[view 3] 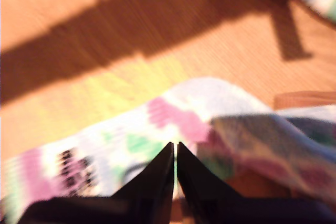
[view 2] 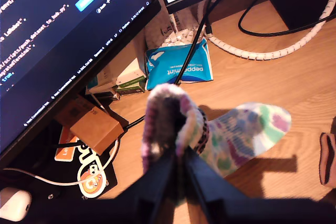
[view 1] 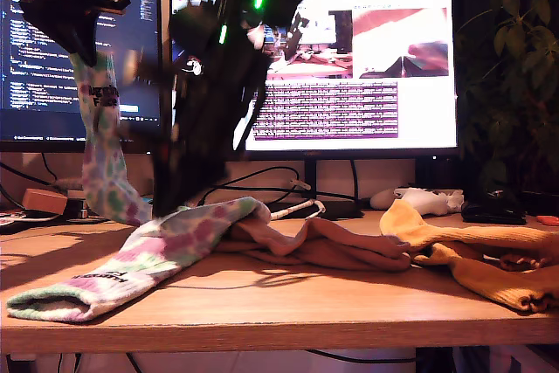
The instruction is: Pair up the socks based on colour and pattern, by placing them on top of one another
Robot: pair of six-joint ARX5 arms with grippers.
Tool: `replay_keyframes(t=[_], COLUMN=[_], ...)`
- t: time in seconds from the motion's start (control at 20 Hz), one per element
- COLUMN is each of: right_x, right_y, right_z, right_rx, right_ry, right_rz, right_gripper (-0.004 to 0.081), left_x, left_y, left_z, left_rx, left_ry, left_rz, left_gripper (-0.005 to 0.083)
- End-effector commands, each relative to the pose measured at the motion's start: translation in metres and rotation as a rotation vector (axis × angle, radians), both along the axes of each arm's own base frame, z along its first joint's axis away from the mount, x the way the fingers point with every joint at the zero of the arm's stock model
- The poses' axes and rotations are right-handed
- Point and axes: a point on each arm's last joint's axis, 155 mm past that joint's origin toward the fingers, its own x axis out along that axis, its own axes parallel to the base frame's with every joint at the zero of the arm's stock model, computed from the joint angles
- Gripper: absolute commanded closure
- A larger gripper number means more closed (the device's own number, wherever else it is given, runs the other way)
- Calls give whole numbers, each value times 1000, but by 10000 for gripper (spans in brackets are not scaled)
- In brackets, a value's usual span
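My first gripper [view 1: 83, 45] is high at the exterior view's left, shut on the cuff of a tie-dye sock [view 1: 105, 155] that hangs down to the desk. The first wrist view shows this gripper [view 2: 180, 153] pinching the same sock [view 2: 236, 135]. The second tie-dye sock [view 1: 148, 259] lies flat near the desk's front edge. My second gripper [view 1: 170, 203], blurred, is low over it. Its jaws [view 3: 175, 145] are together above this sock [view 3: 210, 114], with no cloth seen bunched in them. Two pink-brown socks [view 1: 332, 246] lie mid-desk. Mustard-yellow socks [view 1: 472, 255] lie at the exterior view's right.
Two monitors [view 1: 349, 67] stand at the back with cables below them. A white device [view 1: 419, 200] and a plant [view 1: 515, 58] are at the exterior view's right. A blue peppermint pack [view 2: 178, 66] and a small cardboard box [view 2: 94, 124] sit by the monitors.
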Motion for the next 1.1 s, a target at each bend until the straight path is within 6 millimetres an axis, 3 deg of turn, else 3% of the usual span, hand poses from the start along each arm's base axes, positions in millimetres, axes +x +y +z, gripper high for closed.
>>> replay_keyframes(t=[0.0, 0.2, 0.35, 0.55, 0.65, 0.85, 1.05], right_x=[-8, -8, 4, 4, 1, -2, 6], right_y=[-3, -5, -20, -63, -91, -150, -183], right_z=[-7, -1, 19, 29, 24, -6, -29], right_rx=[-21, -7, 14, 36, 33, 14, -6], right_ry=[23, 22, -69, -137, -172, -160, -112], right_rz=[4, -21, -72, -165, -212, -328, -417], right_gripper=[783, 783, 783, 783, 783, 783, 783], left_x=[0, -1, -2, -2, -3, -3, -5], left_y=[1, 1, 0, -2, -3, -3, -3], left_z=[9, 8, 7, 7, 7, 6, 4], left_rx=[-10, -9, -12, -19, -24, -23, -21], left_ry=[-22, -15, -10, -7, -6, -3, 8], left_rz=[4, 4, -1, -9, -15, -15, -15], left_gripper=[794, 794, 794, 794, 794, 794, 794])
